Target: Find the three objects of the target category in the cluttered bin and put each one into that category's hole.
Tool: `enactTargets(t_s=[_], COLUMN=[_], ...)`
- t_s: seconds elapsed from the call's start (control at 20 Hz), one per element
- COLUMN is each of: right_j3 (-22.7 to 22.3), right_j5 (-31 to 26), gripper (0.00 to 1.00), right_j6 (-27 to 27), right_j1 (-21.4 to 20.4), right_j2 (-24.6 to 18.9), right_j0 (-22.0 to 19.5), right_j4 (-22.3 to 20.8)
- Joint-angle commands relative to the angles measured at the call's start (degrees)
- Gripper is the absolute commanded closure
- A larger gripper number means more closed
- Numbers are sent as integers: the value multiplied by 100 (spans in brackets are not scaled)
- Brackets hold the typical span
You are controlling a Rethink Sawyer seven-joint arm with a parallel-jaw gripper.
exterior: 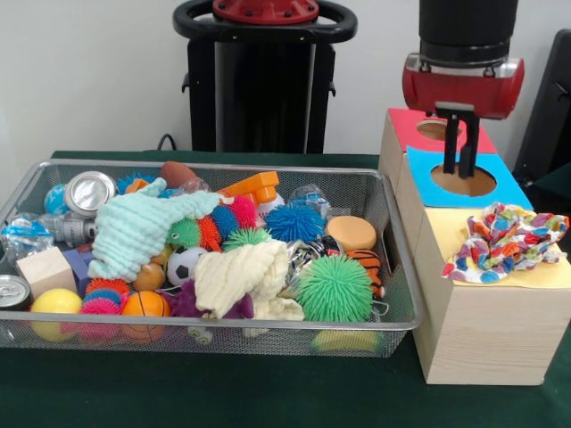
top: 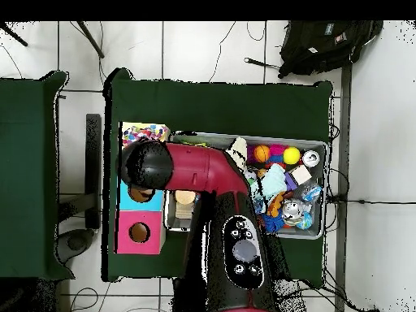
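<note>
We find the black two-fingered end effector [exterior: 459, 150] hanging over the border between the blue and yellow panels of the pale wooden sorting box [exterior: 486, 330], which stands at the counter's edge just beside the wire mesh bin [exterior: 393, 267]. Its fingers hang close together with only a thin gap and hold nothing that we can see, their tips above the box top. A multicoloured patterned cloth [exterior: 504, 241] lies crumpled on the yellow panel [exterior: 558, 276] of the box, covering whatever opening is there; it rests on top and has not dropped inside. The red panel [exterior: 406, 125] at the far end of the box shows its own hole, unoccupied. In the bin, clutter remains heaped: a mint-green knitted cloth [exterior: 134, 232] toward one end, a cream knitted cloth [exterior: 241, 276] near the middle, a green spiky rubber ball [exterior: 335, 287], a blue spiky ball [exterior: 294, 223], a small black-and-white football [exterior: 183, 265], a silver drinks can [exterior: 89, 192] and a bare wooden block [exterior: 45, 270]. We cannot tell which category is the target. If it is cloths, we judge one delivered only to the box top and two still in the bin; if something went down the blue hole, that cannot be confirmed.
</note>
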State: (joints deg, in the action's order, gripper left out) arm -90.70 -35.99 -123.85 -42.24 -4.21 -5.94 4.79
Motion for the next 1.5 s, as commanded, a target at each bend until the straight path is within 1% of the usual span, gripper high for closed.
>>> enactTargets(t_s=[0.05, 0.2, 0.4, 0.7, 0.85, 0.95, 1.05, 1.25, 1.4, 1.5], right_j3=[25, 325, 925, 1594, 1841, 1935, 2052, 2106, 2030, 2097], right_j5=[-774, -915, -1173, -1684, -1681, -1681, -1693, -1670, -1426, -1443], gripper=[100, 100, 100, 100, 100, 100, 100, 100, 100, 100], right_j6=[-40, -418, -1047, -1347, -1448, -1403, -1196, -815, -683, -624], right_j1=[-145, -148, -87, 95, 280, 372, 473, 610, 699, 745], right_j2=[-119, -69, 118, 132, 201, 224, 210, 153, 132, 188], right_j0=[-177, 100, 496, 620, 654, 622, 504, 274, 185, 161], right_j4=[-164, -97, 17, 286, 358, 393, 377, 366, 335, 228])
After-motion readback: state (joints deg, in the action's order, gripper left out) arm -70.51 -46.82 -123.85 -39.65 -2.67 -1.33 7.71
